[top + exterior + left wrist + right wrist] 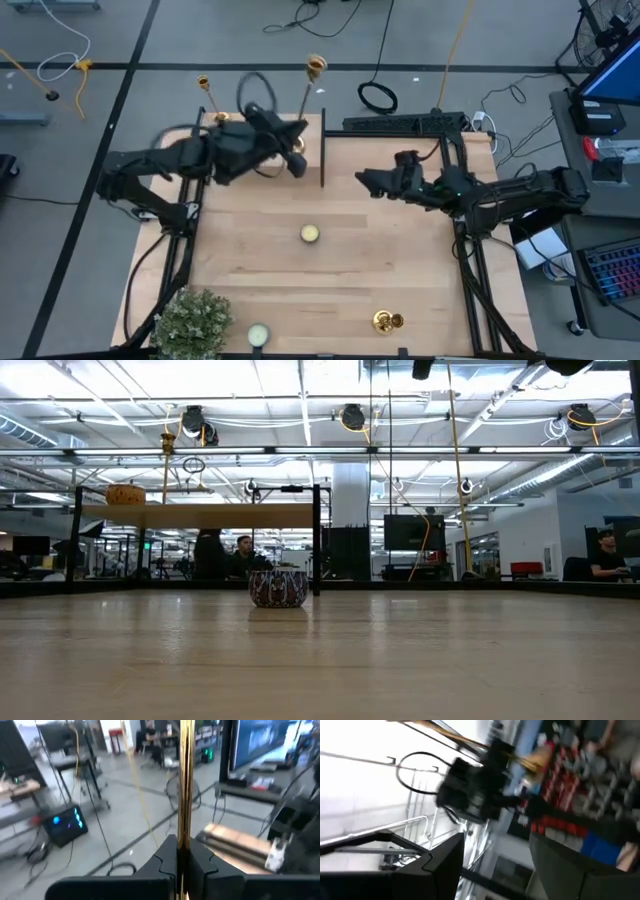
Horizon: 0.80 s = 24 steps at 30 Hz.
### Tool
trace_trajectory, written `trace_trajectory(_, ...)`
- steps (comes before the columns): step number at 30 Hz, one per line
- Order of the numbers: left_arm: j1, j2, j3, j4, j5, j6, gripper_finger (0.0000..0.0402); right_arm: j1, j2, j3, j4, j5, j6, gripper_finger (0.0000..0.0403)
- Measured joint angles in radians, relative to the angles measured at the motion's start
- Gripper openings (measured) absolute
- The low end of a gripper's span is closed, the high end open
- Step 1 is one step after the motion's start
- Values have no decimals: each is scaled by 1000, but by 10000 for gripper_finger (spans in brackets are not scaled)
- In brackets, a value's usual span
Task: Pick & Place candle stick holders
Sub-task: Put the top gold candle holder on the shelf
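Observation:
Three gold candle stick holders show in the high view. One (308,95) is in my left gripper (296,152) above the table's far middle, its cup (316,67) up; its stem (186,780) fills the left wrist view. A second (208,98) stands at the far left corner. The third (387,321) stands on its base near the front right. My right gripper (366,180) is open and empty, held above the table's right middle, its fingers pointing toward the left arm (475,790). My left gripper pinches the candle stick holder's thin stem (180,842) between its two fingers, low on the stem. The fingers lie across the stem. The stem rises upright above the fingers, cup end up. The base hangs in the air, clear of the table.
A yellowish tealight (310,234) lies mid-table and a pale one (258,335) at the front edge beside a green plant (195,322). A black upright frame (323,150) stands at the far middle. A patterned tin (278,588) shows in the low view. People sit in the room behind.

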Motion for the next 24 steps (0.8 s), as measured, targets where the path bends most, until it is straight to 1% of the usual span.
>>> trace_trajectory(4,61,-37,-116,5,-17,-138,11,11,-14,0,72,25,-154,222)
trace_trajectory(7,104,-97,-246,51,-49,-273,11,11,-22,0,149,16,-247,222)
trace_trajectory(10,120,-152,-410,149,-75,-372,11,7,-44,2,201,-59,-309,222)
trace_trajectory(13,130,-215,-560,243,-167,-479,11,-18,-82,17,175,-153,-325,222)
trace_trajectory(16,140,-256,-656,289,-252,-523,11,-52,-120,60,84,-234,-358,222)
trace_trajectory(17,140,-255,-674,296,-277,-528,11,-64,-132,83,35,-261,-380,222)
trace_trajectory(19,147,-242,-694,307,-294,-527,11,-86,-158,131,-98,-310,-436,222)
trace_trajectory(22,186,-205,-689,404,-311,-470,11,-103,-180,210,-321,-376,-546,222)
trace_trajectory(24,219,-177,-689,454,-314,-409,11,-105,-183,250,-434,-398,-608,222)
